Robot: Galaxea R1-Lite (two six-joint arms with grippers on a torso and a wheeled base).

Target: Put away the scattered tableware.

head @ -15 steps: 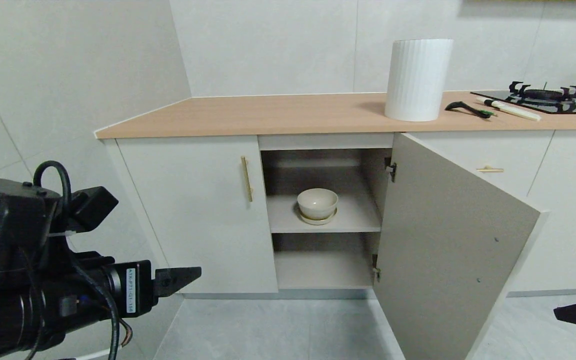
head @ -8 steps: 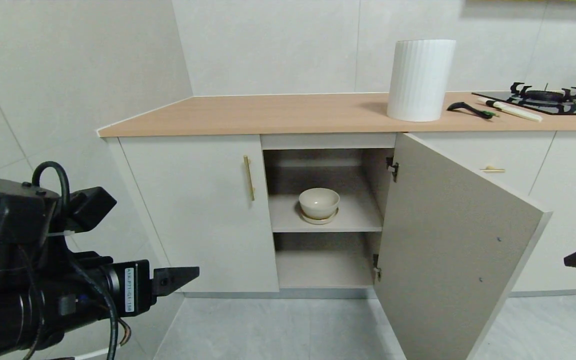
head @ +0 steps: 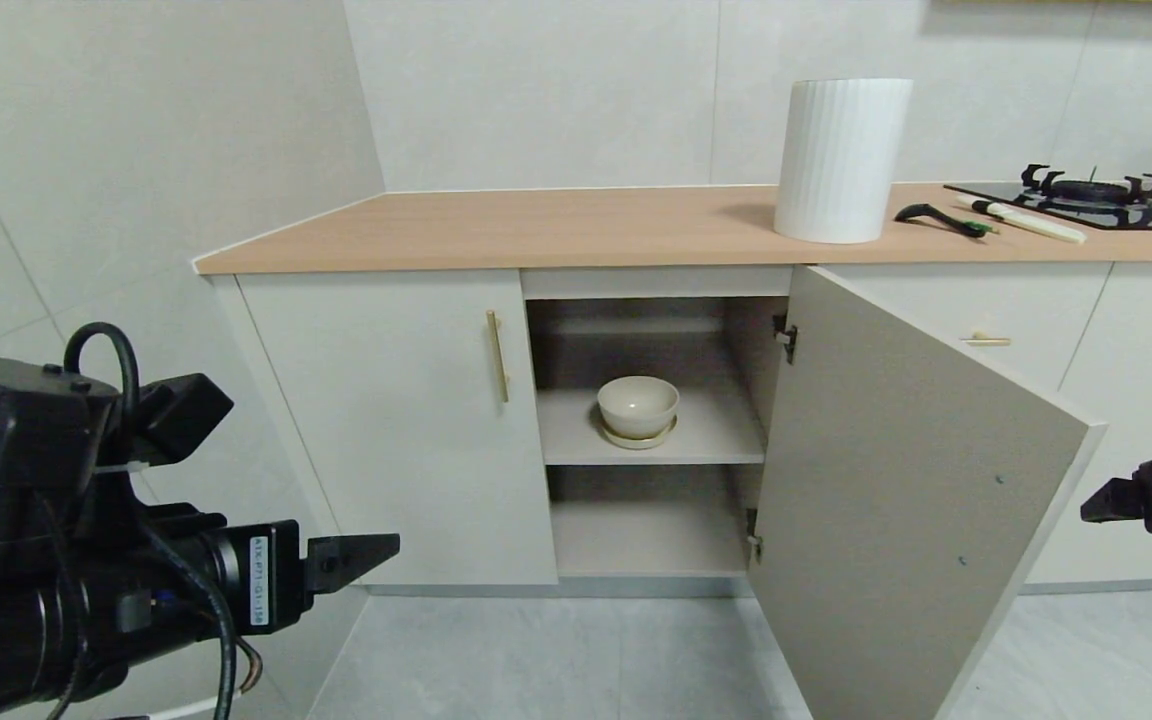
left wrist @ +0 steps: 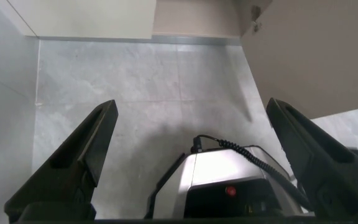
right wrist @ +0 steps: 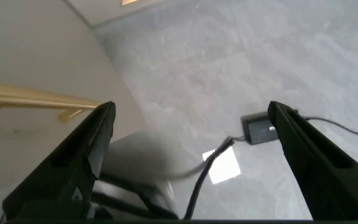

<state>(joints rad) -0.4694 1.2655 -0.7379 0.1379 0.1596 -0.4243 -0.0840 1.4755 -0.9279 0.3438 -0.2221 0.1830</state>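
While the left gripper [head: 381,548] hangs low beside the cabinet [head: 386,420], fingers spread and empty, the right gripper [head: 1096,503] has moved over the last second to the outer side of the open door [head: 896,480]. It is likewise spread and empty, with the door's handle [right wrist: 36,99] close by. On the upper shelf [head: 711,435] the bowl [head: 638,403] sits on its plate [head: 636,437]. Judgement: stowing appears done; closing the door remains.

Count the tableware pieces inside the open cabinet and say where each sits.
2. A bowl stands on a small plate, both on the upper shelf. The shelf's shadowed back corners could hide more.
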